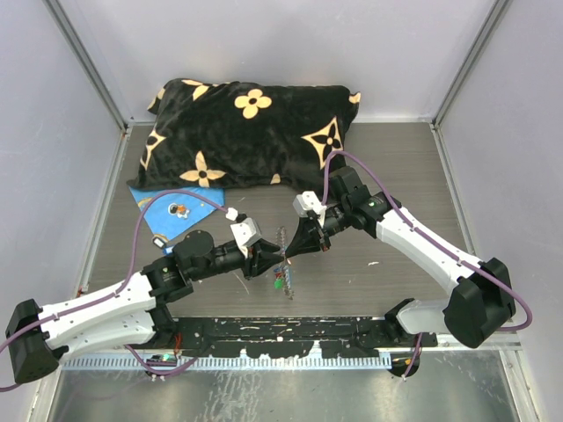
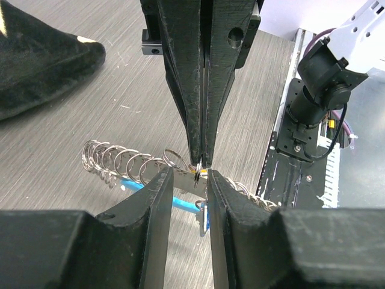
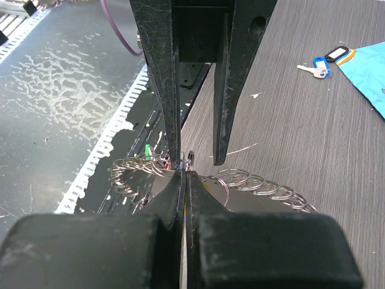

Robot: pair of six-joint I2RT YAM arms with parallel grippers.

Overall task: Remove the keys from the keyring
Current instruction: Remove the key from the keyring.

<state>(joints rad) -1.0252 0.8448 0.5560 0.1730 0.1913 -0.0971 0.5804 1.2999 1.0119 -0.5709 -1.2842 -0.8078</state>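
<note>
- Step in hand, as I judge it: working a key off the keyring (image 2: pixel 120 161), with both grippers meeting nose to nose over it at the centre of the table (image 1: pixel 396 176) in the top view
- The right gripper (image 2: pixel 201 164) is pressed fully closed, its tips pinching the metal where the coil of rings passes; in the left wrist view it comes down from the top edge
- The left gripper (image 3: pixel 197 159) has its jaws a narrow way apart and clamps nothing; one finger touches the rings and the other hangs free beside them
- The keyring hangs in the air between the two tips, its light-blue section (image 2: pixel 180 201) just under the left gripper's own fingers
- The keys (image 1: pixel 280 280) show as small coloured specks just below the meeting point; a green one (image 3: pixel 146 150) peeps out left of the rings
- Next move, in my view: close the left jaws on a single key head while the right one anchors the ring, then slide it round the wire; this calls for very fine aim
- Hard to tell: whether the right tips grip a ring loop or a key blade, since the fingers cover the contact
- A loose blue-headed key (image 3: pixel 319 67) lies upper right, beside the blue sheet (image 3: pixel 370 72), which the frame cuts off
</note>
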